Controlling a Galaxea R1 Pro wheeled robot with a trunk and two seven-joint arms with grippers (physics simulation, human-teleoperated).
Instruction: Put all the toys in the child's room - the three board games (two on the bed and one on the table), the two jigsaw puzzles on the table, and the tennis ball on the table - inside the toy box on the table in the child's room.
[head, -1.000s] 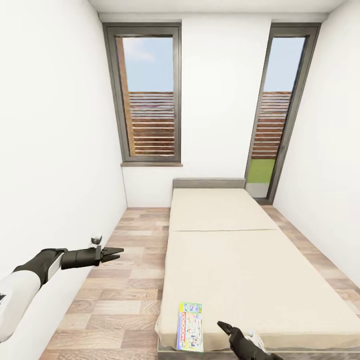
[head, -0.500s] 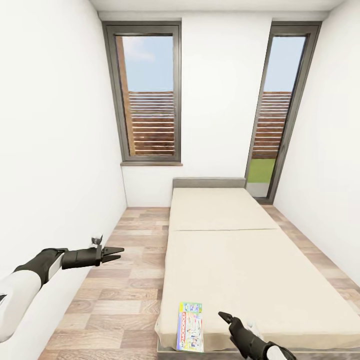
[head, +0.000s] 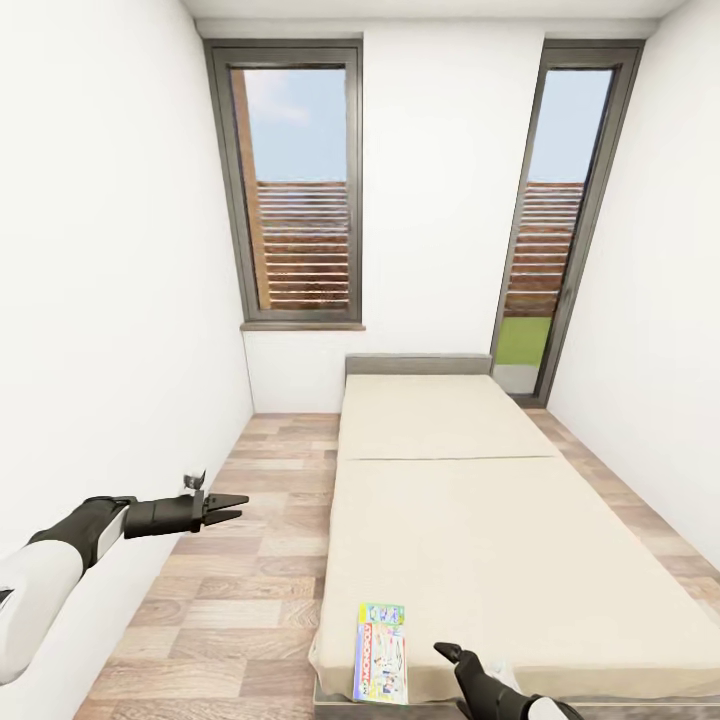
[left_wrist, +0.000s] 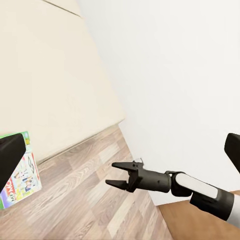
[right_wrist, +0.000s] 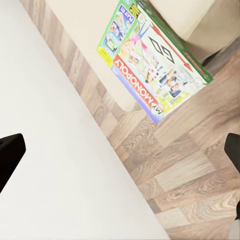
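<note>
right gripper (head: 447, 653): we see it at the near foot edge of the bed, in the air over the floor; fingers look slightly apart in head view, and wide apart in its own wrist view.
board game (head: 381, 653): just beside the right gripper, toward the left-arm side, not touching it. Lies flat at the near corner of the bed, its end overhanging the edge; right wrist view (right_wrist: 152, 61) reads "MY MONOPOLY" on the cover. We also catch a corner of it in left wrist view (left_wrist: 21, 176).
left gripper (head: 228, 507): we see it held out over the floor, well apart from the board game and bed, close to the left wall; jaws parted, holding nothing. The right gripper also shows in left wrist view (left_wrist: 116, 174), jaws apart.
floor (head: 250, 560): wood planks in mixed light and brown tones, running under the left gripper and along the bed's side.
bed (head: 480, 520): plain cream mattress, seam across it beyond the right gripper, low grey headboard at the far end.
walls (head: 110, 300): white, plain, on both sides and behind the bed.
window (head: 297, 190): far beyond the left gripper, dark grey frame, sky and wood slats outside.
glazed door (head: 555, 220): far beyond the right gripper, tall, same dark frame, slats and a green patch outside.
</note>
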